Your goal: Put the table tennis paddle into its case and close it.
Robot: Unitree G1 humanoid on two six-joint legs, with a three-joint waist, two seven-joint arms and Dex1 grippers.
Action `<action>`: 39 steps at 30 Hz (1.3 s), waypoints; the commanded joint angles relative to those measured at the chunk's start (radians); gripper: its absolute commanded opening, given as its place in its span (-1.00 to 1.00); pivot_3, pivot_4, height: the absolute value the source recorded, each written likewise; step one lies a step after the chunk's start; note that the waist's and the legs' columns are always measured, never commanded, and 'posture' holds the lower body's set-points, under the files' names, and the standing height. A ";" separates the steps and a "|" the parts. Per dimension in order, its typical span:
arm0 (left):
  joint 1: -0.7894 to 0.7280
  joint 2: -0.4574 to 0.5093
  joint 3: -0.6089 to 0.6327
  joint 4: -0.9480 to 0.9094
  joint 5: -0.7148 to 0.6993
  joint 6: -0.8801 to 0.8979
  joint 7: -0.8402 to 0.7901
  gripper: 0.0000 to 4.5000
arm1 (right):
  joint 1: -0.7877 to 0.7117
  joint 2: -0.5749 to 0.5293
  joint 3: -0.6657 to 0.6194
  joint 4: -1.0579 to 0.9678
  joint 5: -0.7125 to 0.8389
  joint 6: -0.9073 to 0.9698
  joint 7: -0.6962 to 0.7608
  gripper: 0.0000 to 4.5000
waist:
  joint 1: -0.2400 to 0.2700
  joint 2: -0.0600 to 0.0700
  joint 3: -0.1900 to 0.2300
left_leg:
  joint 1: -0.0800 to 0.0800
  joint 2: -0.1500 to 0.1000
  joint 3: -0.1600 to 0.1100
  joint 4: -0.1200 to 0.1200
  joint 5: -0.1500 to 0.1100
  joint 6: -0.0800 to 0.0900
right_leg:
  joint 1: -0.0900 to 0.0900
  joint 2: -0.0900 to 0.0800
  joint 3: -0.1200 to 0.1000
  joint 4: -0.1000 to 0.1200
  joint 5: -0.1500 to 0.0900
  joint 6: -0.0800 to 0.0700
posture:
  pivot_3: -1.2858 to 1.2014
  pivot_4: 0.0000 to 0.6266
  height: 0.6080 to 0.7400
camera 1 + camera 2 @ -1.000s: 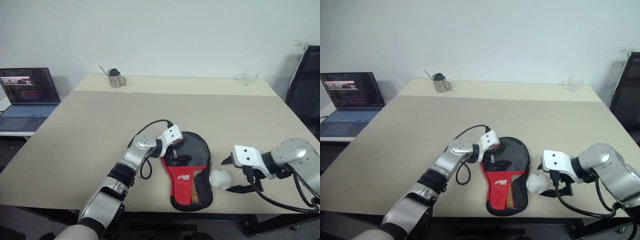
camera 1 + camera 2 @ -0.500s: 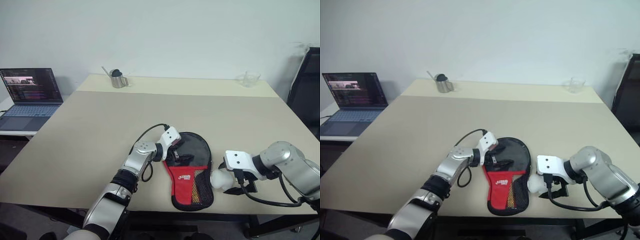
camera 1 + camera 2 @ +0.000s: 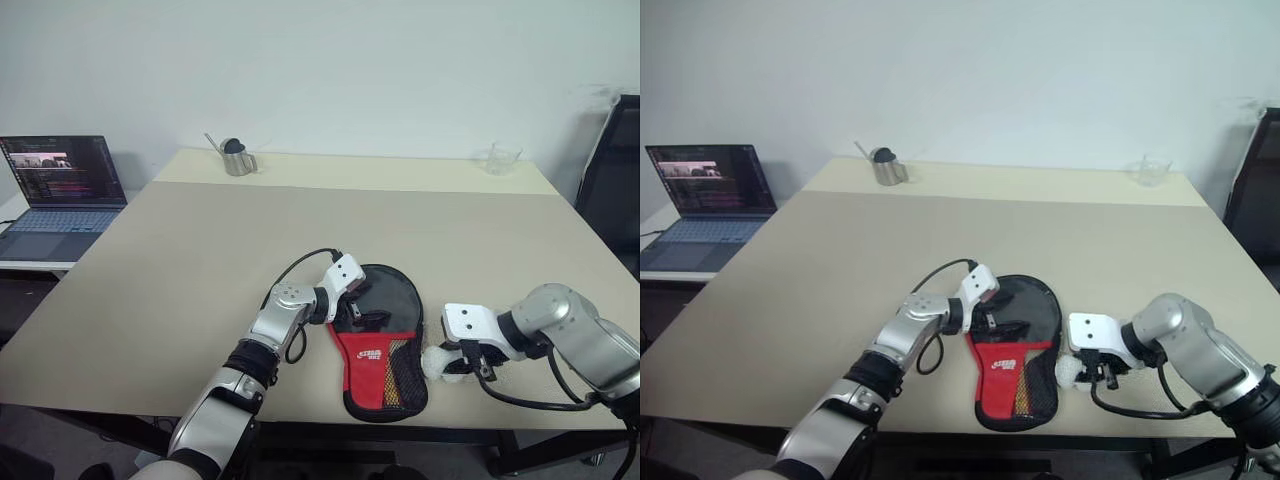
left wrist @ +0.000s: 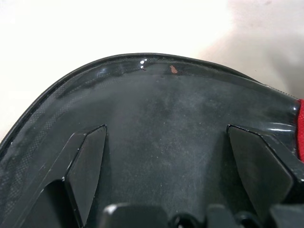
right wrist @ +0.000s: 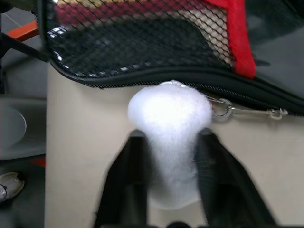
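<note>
Case (image 3: 380,345) lies flat in the lower centre of your left eye view, on the beige table (image 3: 200,260), near its front edge, black rounded end pointing away, red part with the white logo and mesh pocket toward the bottom of the frame. Your left gripper (image 3: 356,304) rests on the case's upper left portion. Your right gripper (image 3: 452,362) sits lower right, just beside the case's right edge, with a white fluffy object (image 3: 436,362) at its tips. At far left you have a laptop (image 3: 55,195); a metal cup (image 3: 236,158) stands upper centre-left and a clear glass (image 3: 498,157) upper right, both well apart from the case.

Left wrist view: you see the left gripper's two black fingers (image 4: 85,171) spread wide, both lying against the glossy black cover of the case (image 4: 166,123); nothing is pinched between them.

Right wrist view: your right gripper's fingers (image 5: 126,185) are closed in on the white fluffy object (image 5: 168,128), which fills the gap between them and touches the case's zipped edge. A metal zip pull (image 5: 247,113) lies on the table right of centre. A pale handle shows through the mesh in the upper part of the frame; the paddle itself you cannot make out clearly.
</note>
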 commanded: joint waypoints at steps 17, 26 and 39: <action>0.003 0.002 0.016 0.033 0.002 0.028 0.006 0.96 | 0.120 -0.169 -0.013 -0.201 -0.033 -0.089 0.079 -1.00 | 0.000 0.000 0.000 | 0.000 0.000 0.000 0.000 0.000 0.000 | 0.000 0.000 0.000 0.000 0.000 0.000 | 0.03 -0.52 1.00; -0.010 0.003 0.013 0.054 0.008 0.017 0.005 0.96 | 0.211 -0.219 -0.076 -0.221 0.035 -0.130 0.114 -1.00 | 0.000 0.001 0.000 | 0.001 0.000 0.000 0.000 0.000 0.000 | 0.000 0.000 0.000 0.000 0.000 0.000 | 0.03 -0.52 1.00; -0.013 0.004 0.006 0.071 0.013 0.007 -0.002 0.96 | 0.314 -0.290 -0.108 -0.238 0.085 -0.230 0.178 -1.00 | 0.000 0.001 -0.001 | 0.001 0.000 0.000 0.001 0.000 0.000 | 0.001 0.000 0.000 0.000 0.000 -0.001 | 0.03 -0.52 1.00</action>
